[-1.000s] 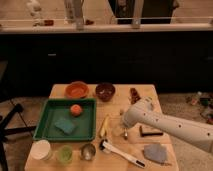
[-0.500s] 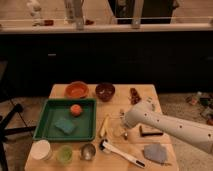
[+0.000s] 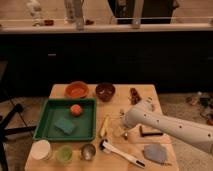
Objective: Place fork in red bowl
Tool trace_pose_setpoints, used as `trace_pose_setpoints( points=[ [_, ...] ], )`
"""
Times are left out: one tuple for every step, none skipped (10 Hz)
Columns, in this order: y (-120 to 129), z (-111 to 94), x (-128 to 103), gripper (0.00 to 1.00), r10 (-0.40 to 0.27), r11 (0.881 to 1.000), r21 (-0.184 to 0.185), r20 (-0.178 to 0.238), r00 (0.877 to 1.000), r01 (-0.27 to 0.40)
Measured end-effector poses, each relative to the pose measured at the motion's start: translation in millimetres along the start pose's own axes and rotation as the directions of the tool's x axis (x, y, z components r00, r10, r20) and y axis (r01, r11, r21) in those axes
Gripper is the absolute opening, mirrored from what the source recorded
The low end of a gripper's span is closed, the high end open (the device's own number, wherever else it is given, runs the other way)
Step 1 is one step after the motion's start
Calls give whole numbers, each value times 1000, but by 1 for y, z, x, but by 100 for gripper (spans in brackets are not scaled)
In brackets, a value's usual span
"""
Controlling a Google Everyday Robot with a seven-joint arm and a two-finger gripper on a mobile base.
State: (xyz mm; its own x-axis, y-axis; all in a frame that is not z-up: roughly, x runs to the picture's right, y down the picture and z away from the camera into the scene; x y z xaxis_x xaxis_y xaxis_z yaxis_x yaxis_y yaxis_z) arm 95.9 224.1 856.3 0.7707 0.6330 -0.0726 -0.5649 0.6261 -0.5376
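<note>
The gripper [image 3: 124, 124] (state: cannot tell) hangs low over the table [image 3: 149, 94], well apart from the red bowl [image 3: 76, 90].

Dim, warm light is falling from above on the table [image 3: 120, 100], where the gripper [image 3: 123, 127] is hanging right of centre. Behind the gripper the cabinets [image 3: 125, 55] are lying in deep shadow; farther back the counter [image 3: 165, 25] is glowing pale and bright.
</note>
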Motion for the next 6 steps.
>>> trace_pose_setpoints(
  points=[
    [1,-1,1,80,-1,999,34,-1,1000,1],
    [2,-1,1,80,-5,998,63,-2,1000,5],
    [4,-1,2,80,-10,996,86,-1,1000,10],
    [3,-1,3,80,-8,995,96,1,1000,8],
    [2,0,4,80,-7,996,89,4,1000,7],
    [2,0,3,80,-8,997,82,4,1000,8]
  ],
)
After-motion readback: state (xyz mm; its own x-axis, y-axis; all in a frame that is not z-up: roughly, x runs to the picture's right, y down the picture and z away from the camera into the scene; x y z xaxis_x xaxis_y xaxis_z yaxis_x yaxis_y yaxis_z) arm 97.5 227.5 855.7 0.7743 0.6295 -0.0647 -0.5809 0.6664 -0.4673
